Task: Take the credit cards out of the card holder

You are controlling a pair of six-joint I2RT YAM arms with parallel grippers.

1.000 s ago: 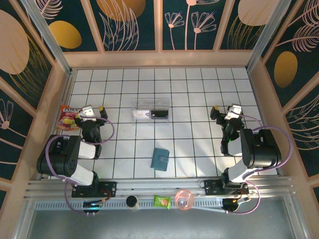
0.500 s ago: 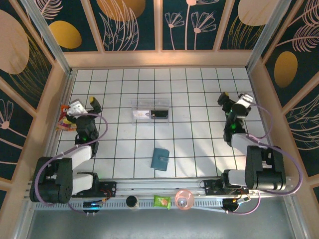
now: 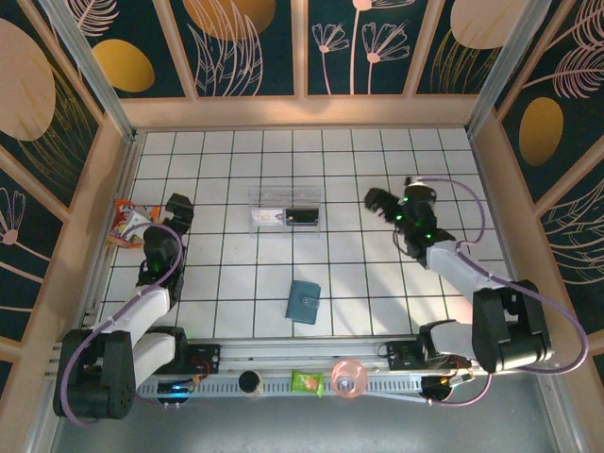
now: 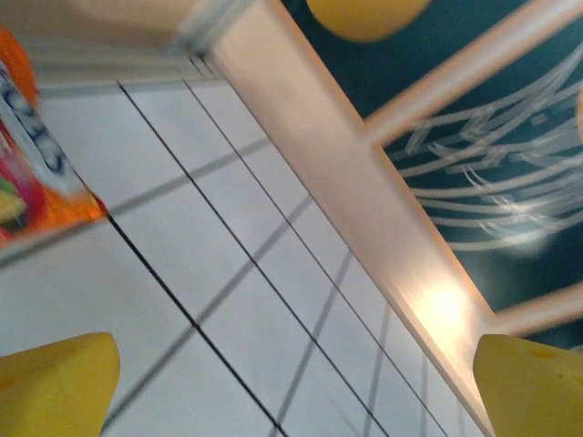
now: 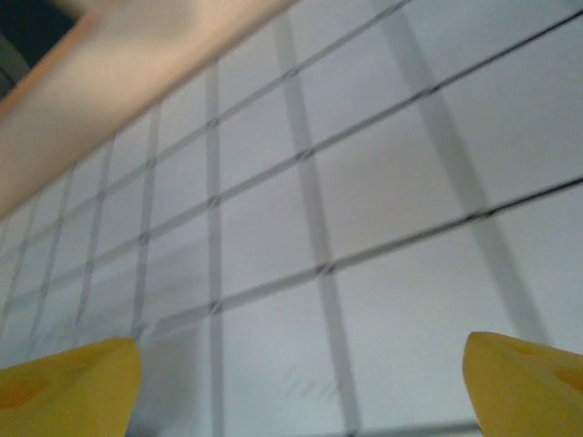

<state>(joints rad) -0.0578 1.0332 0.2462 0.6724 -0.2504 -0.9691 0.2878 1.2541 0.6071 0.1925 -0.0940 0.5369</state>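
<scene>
Lying shut, untouched: small teal soft folding card holder (image 3: 304, 301). Left gripper (image 3: 156, 215) stood spread, empty, near orange snack packet (image 3: 124, 226). Right gripper (image 3: 394, 200) likewise spread, empty, well apart.

Lab robot cell: gridded tabletop (image 3: 359, 274), patterned wall panels (image 3: 247, 47).
</scene>
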